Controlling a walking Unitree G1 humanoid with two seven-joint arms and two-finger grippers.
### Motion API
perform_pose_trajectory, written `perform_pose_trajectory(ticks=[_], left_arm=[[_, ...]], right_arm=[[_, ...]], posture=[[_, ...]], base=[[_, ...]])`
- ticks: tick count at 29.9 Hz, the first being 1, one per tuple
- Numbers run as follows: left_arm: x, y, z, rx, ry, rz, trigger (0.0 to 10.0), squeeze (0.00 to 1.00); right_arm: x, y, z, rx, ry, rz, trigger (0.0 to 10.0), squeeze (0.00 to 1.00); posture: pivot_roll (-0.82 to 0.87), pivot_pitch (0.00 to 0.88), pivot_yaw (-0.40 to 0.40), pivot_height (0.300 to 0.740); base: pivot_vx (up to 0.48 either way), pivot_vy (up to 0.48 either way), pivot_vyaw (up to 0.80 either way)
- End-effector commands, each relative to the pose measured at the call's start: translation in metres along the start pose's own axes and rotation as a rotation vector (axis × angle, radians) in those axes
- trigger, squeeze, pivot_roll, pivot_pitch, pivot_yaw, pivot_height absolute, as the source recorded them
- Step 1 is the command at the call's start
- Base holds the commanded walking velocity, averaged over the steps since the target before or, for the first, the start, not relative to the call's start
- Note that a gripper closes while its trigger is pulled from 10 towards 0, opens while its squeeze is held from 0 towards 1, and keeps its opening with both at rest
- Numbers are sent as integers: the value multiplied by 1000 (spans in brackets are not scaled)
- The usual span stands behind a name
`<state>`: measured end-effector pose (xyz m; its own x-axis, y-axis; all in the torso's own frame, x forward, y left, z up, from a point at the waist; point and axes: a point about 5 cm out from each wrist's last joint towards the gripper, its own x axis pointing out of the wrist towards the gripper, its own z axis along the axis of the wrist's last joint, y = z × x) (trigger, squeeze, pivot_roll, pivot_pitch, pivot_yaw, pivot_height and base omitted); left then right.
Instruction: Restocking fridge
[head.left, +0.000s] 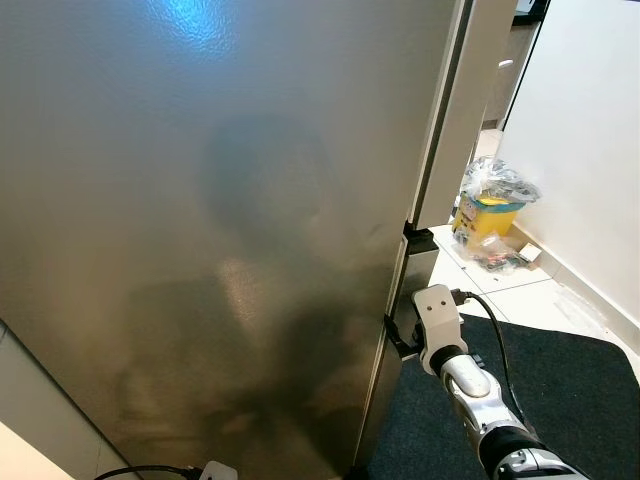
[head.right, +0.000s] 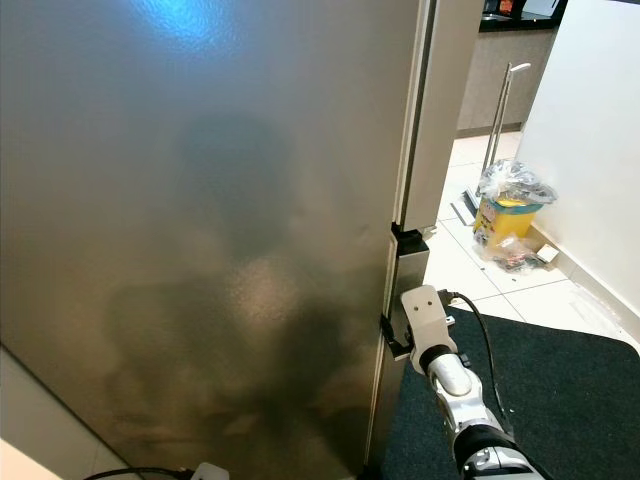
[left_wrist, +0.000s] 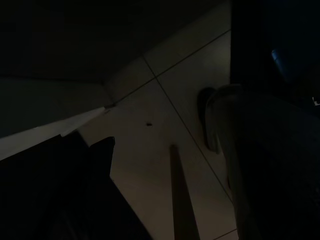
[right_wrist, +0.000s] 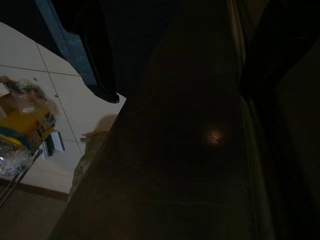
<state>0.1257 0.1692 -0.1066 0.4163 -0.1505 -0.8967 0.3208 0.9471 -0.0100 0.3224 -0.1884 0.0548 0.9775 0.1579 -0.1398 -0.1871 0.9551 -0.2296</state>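
A tall steel fridge (head.left: 220, 220) with its doors closed stands right in front of me. My right arm reaches from the lower right to the fridge's right-hand edge, about where the upper and lower doors meet. My right gripper (head.left: 400, 338) is at that edge. In the right wrist view its fingers (right_wrist: 97, 65) stand wide apart, open, with the dark side of the door (right_wrist: 185, 150) between them. My left arm hangs idle low on the left, its wrist (head.left: 215, 470) just in view. The left wrist view is dark and looks down at tiled floor (left_wrist: 165, 115).
A dark mat (head.left: 570, 390) lies on the floor right of the fridge. Beyond it, a yellow box in a plastic bag (head.left: 492, 205) stands on pale tiles against a white wall (head.left: 590, 130). A slipper (left_wrist: 215, 120) lies on the floor near my left side.
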Motion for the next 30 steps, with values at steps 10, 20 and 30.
perform_pose_trajectory(ticks=[10,20,30], left_arm=[[-2,-3,-16,-3,66,-12,10000,0],[-2,-4,-16,-5,65,-12,10000,0],[-2,-4,-17,-4,65,-12,10000,0]], right_arm=[[6,-39,31,0,-133,-197,10000,0],[3,-50,27,-37,-98,-269,10000,0],[2,-53,25,-41,-85,-297,10000,0]], posture=[[-43,9,2,740],[-43,9,2,740],[-43,12,1,740]], base=[[0,0,0],[0,0,0],[0,0,0]])
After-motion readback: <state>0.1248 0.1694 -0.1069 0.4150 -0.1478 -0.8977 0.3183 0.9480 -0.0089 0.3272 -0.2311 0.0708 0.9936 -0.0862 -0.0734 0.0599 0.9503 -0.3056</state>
